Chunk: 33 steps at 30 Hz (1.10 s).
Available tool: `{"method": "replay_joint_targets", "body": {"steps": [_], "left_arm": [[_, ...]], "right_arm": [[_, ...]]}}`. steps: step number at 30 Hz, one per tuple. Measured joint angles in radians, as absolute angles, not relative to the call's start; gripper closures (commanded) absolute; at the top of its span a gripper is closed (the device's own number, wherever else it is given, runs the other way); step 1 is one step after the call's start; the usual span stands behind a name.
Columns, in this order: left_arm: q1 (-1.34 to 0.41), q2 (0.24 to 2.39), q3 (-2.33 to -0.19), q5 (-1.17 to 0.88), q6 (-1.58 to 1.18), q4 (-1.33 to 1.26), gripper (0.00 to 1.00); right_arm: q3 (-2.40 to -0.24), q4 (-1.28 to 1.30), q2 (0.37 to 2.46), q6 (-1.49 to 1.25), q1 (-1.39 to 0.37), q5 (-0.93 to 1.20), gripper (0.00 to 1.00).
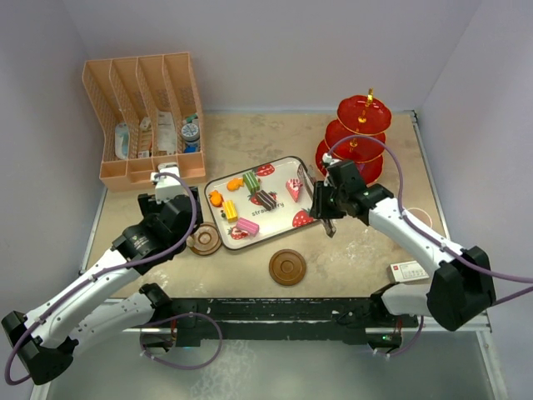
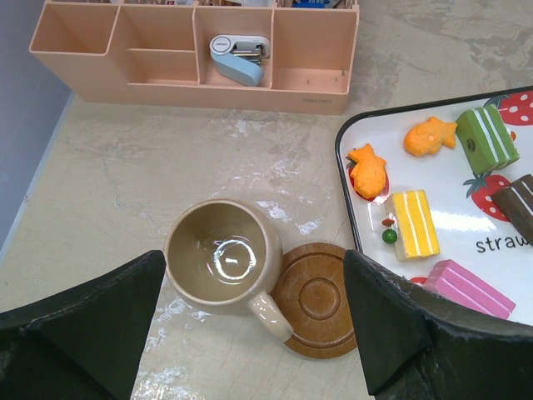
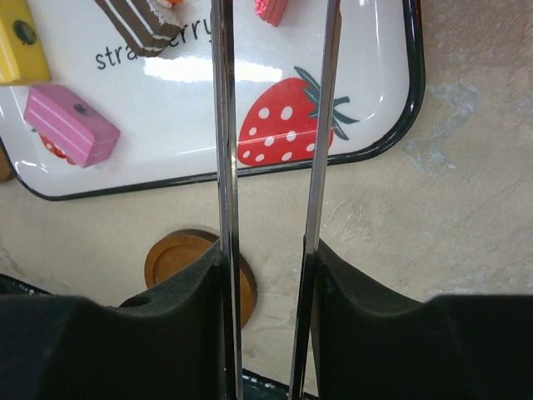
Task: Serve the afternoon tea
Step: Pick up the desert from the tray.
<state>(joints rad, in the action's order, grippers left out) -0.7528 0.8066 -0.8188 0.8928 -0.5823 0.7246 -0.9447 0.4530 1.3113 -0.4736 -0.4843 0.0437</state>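
A white strawberry-print tray (image 1: 283,167) holds several toy cakes: a pink one (image 3: 71,123), a yellow one (image 2: 412,223), a green one (image 2: 487,137) and two orange fish (image 2: 369,171). My right gripper (image 3: 266,258) is shut on metal tongs (image 3: 225,167). The tong arms stand apart with nothing between them, over the tray's near right corner. My left gripper (image 2: 254,275) hangs open above a tan mug (image 2: 218,258). The mug stands upright on the table, and its handle overlaps a brown saucer (image 2: 321,300). A second saucer (image 1: 287,267) lies in front of the tray. The red three-tier stand (image 1: 358,137) is at the back right.
A peach divided rack (image 1: 146,117) fills the back left; a blue stapler (image 2: 240,57) lies in one of its front bins. A small white box with a red label (image 1: 408,271) lies near the right arm's base. A pale round rim (image 1: 421,218) shows behind the right forearm.
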Motion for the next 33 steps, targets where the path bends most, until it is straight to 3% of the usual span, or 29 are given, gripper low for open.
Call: {"method": "replay_joint_targets", "body": {"steps": [33], "left_arm": [[-0.753, 0.805, -0.819, 0.893, -0.582, 0.725, 0.14]], "right_arm": [[-0.939, 0.532, 1.354, -0.461, -0.590, -0.011, 0.59]]}}
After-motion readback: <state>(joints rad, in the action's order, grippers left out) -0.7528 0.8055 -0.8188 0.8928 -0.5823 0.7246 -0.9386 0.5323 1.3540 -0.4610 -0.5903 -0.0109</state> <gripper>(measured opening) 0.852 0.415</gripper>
